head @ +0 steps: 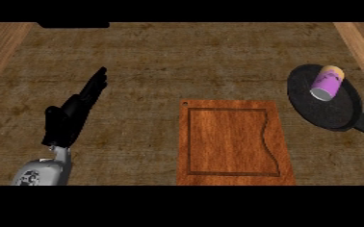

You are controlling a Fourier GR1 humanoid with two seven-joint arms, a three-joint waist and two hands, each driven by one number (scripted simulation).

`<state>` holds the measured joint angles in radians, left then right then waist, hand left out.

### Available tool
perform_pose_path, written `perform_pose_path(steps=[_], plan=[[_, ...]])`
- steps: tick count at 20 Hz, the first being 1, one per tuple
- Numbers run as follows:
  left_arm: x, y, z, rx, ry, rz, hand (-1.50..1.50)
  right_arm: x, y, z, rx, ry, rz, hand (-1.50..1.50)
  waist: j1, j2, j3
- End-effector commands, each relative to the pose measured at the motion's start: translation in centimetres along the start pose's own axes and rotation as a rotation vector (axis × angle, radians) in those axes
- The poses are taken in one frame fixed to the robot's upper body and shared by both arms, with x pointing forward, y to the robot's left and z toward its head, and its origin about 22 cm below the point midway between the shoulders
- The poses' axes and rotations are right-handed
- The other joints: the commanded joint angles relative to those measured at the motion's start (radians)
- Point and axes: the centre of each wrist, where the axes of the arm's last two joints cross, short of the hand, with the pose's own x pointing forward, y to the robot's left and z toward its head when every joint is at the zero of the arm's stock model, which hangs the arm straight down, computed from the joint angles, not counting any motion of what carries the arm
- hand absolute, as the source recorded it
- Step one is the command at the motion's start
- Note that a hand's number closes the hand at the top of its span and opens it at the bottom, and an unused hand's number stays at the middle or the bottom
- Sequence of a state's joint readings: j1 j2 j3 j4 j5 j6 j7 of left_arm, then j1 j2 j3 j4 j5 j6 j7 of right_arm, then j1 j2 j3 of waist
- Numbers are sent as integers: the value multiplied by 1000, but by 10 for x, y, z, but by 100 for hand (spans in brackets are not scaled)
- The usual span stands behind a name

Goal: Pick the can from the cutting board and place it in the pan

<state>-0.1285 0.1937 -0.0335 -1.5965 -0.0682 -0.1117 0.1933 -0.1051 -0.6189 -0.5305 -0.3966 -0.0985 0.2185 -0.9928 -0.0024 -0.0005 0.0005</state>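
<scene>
A purple can (326,83) with an orange far end and a pale near end lies on its side inside the black pan (328,109) at the right edge. The wooden cutting board (235,143) sits in the lower middle with nothing on it. My left hand (71,114) shows at the left, fingers straight and pointing away, holding nothing and far from the board. No right hand appears in this view.
The counter top is mottled brown. Wooden strips run along its far left (10,41) and far right (352,36) edges. A dark object (73,24) sits at the counter's back left edge.
</scene>
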Motion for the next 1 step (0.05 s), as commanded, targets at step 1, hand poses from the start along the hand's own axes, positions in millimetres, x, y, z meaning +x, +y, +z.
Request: perform_pose_path(steps=[1], plan=[[15, 16, 0, 10, -11, 1, 0, -12, -2, 35, -3, -107, -36, -150, -1, -1, 0]])
